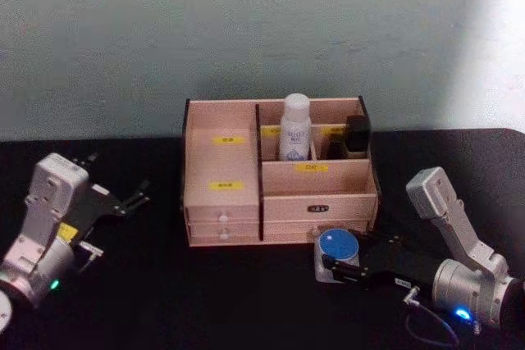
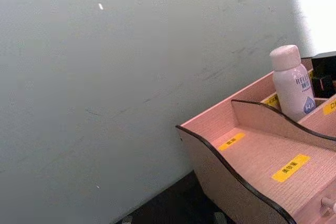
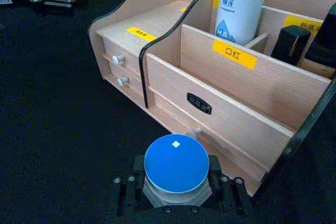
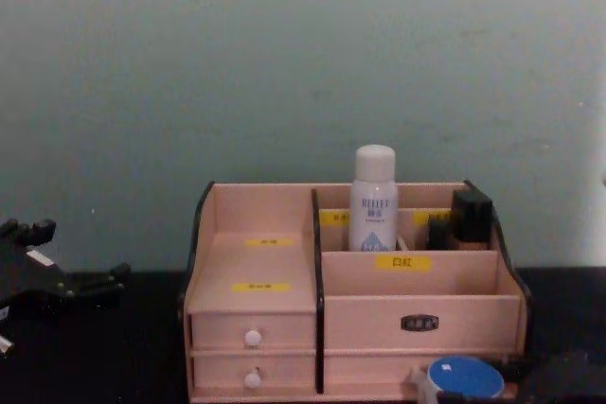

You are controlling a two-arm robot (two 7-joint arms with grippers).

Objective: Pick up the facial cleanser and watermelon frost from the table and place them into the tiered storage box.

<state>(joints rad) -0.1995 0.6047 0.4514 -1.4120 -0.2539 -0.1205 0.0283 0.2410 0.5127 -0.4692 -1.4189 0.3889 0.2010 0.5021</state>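
Item 1, jar [image 1: 338, 245]: squat, clear, with a flat blue lid; it is found on the right half of the table [image 1: 246, 301], at 5 o'clock from the box [image 1: 223, 202] and just beside its lowest drawer front. Whether the jar is resting on the table or is raised off it cannot be told.

Item 2, right gripper [image 3: 176, 179]: the jaws are clamped on the jar's body below the lid, one black finger [image 3: 139, 170] being set on each side. The arm is brought in from 4 o'clock of the jar.

Item 3, cleanser [image 1: 295, 129]: a tall white bottle with a rounded cap and blue lettering; it is stood upright in the box's rear row, at 12 o'clock from the box's middle and just right of the dark central divider.

Item 4, box: light wood with dark edges, stepped compartments marked by yellow labels [image 1: 229, 140], and two small drawers with white knobs [image 1: 221, 219] on its left half. Black containers [image 1: 355, 137] are kept in the rear row, at 3 o'clock from the cleanser.

Item 5, left gripper [image 1: 135, 197]: it is held above the table at 9 o'clock from the box, well apart from it and pointed toward it; it is open.

Item 6, wall [image 1: 246, 30]: pale green, seen behind the box at 12 o'clock
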